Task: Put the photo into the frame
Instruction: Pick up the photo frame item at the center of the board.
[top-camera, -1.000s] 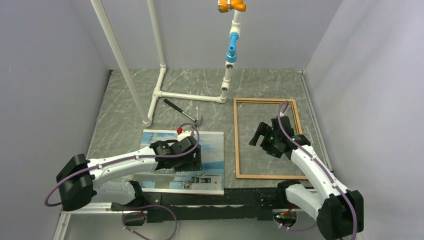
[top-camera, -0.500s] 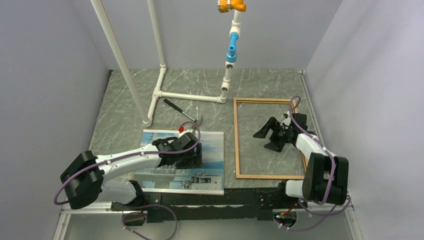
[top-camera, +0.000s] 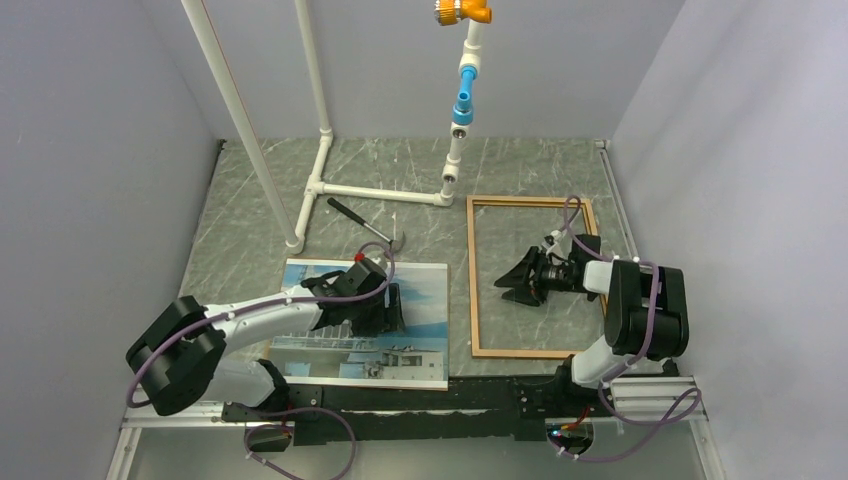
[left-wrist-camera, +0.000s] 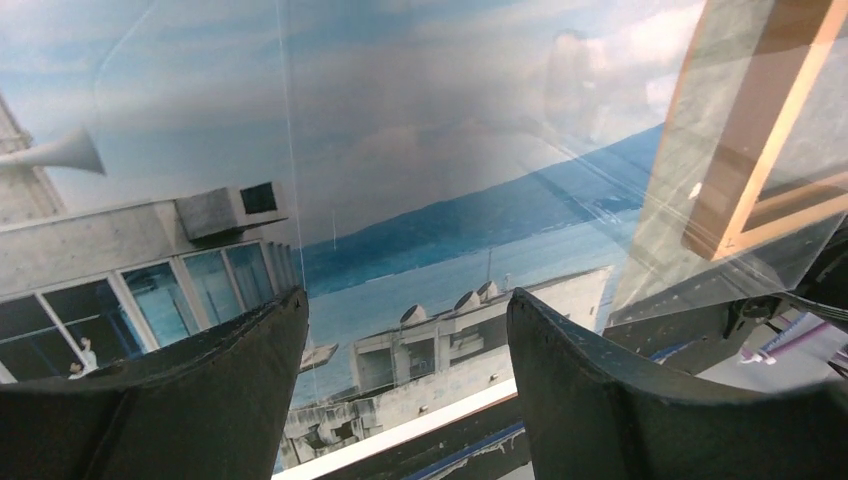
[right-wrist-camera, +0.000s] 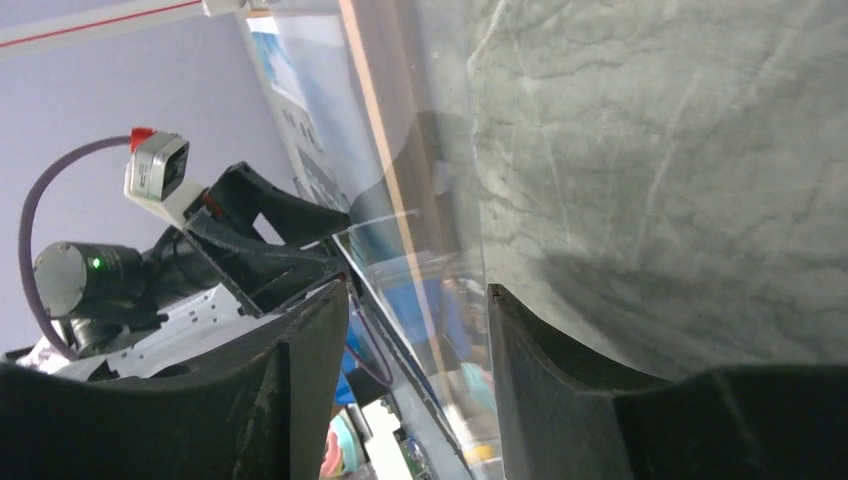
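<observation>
The photo (top-camera: 330, 345), a glossy print of a white building, sea and sky, lies flat on the table's left-centre and fills the left wrist view (left-wrist-camera: 420, 200). My left gripper (top-camera: 388, 318) (left-wrist-camera: 405, 295) hovers open low over its right half, nothing between the fingers. The frame (top-camera: 471, 280), thin orange-brown wood, lies flat to the right, a corner showing in the left wrist view (left-wrist-camera: 745, 215). My right gripper (top-camera: 512, 282) (right-wrist-camera: 418, 288) lies low inside the frame, pointing left at its left rail (right-wrist-camera: 375, 110). Its fingers stand apart with the edge of a clear sheet between them.
A white pipe stand (top-camera: 330, 185) and a black-handled tool (top-camera: 362, 224) lie behind the photo. A blue and orange pipe (top-camera: 463, 90) hangs at the back. Grey walls close in both sides. A black rail (top-camera: 450, 395) runs along the near edge.
The right arm has folded back and its wrist has turned level. Its gripper now points left inside the frame, with the jaws narrower. The left gripper has crept slightly back over the photo.
</observation>
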